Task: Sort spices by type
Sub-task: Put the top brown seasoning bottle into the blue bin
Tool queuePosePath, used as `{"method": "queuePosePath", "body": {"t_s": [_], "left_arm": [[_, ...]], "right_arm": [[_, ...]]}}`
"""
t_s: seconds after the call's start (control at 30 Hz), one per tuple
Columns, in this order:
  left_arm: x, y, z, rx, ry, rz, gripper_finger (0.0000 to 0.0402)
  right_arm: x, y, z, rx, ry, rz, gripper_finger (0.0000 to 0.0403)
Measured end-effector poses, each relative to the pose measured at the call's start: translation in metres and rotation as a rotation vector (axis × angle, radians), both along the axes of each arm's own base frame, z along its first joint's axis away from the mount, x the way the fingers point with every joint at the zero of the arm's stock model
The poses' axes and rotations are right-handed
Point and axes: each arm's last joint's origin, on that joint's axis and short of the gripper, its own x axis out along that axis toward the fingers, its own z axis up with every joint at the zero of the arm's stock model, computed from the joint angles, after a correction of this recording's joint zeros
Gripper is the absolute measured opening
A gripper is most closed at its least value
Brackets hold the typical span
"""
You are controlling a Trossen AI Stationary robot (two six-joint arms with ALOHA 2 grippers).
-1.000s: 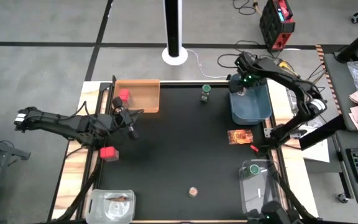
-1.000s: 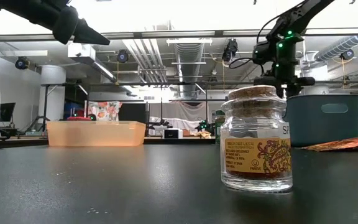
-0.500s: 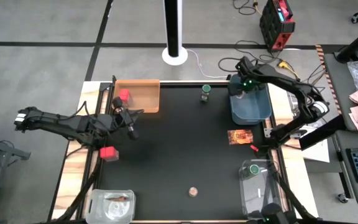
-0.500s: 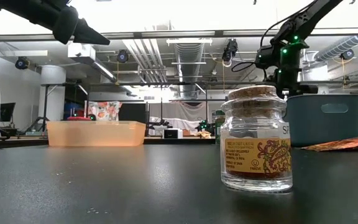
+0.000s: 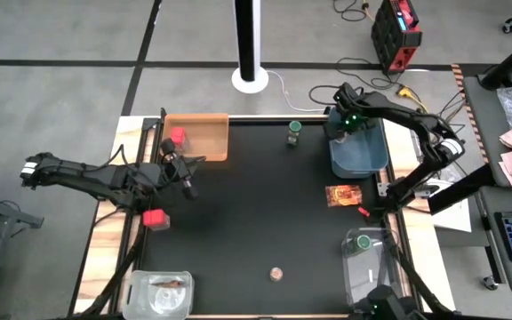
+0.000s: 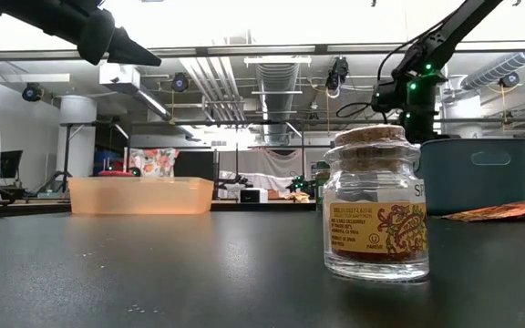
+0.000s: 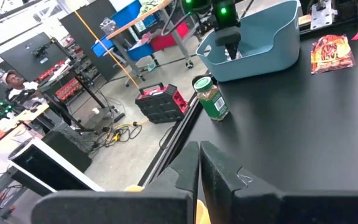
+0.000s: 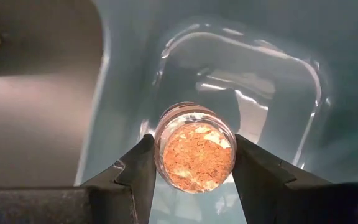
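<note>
My right gripper (image 5: 346,125) hangs over the blue tub (image 5: 360,149) and is shut on a small tan-capped jar (image 8: 194,155), just above the tub's floor (image 8: 247,81). A second tan-capped jar (image 6: 376,205) stands on the mat near the front edge. A green-capped jar (image 5: 294,133) stands at the far edge, left of the tub. A brown-orange packet (image 5: 344,195) lies flat in front of the tub. One red cube (image 5: 178,136) sits in the orange tray (image 5: 201,142). Another red cube (image 5: 156,218) lies at the mat's left edge. My left gripper (image 5: 188,187) is shut and hovers near the tray, holding nothing. My right gripper pinches the jar's round side wall (image 8: 161,155) between its two fingers (image 8: 135,171), one on each side. The fingers come from above, pointing steeply down. The jar is upright with its tan top toward the wrist, and it is inside the tub's rim.
A clear container (image 5: 367,262) at the near right holds a green-capped jar (image 5: 363,242). Another clear container (image 5: 158,292) at the near left holds a packet. The middle of the black mat (image 5: 256,213) is bare.
My right gripper has sunk with the jar toward the blue tub, still shut on it. Nothing else has moved.
</note>
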Motion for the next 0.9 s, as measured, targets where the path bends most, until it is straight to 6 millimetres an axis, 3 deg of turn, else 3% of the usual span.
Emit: {"method": "queuePosePath", "body": {"t_s": [0.5, 0.9], "left_arm": [[0.0000, 0.0000, 0.0000, 0.000, 0.000, 0.000, 0.0000], [0.0000, 0.0000, 0.0000, 0.000, 0.000, 0.000, 0.0000]], "right_arm": [[0.0018, -0.0028, -0.0032, -0.002, -0.010, 0.014, 0.0170], [0.0023, -0.0032, -0.0031, -0.003, -0.017, 0.029, 0.0197]]}}
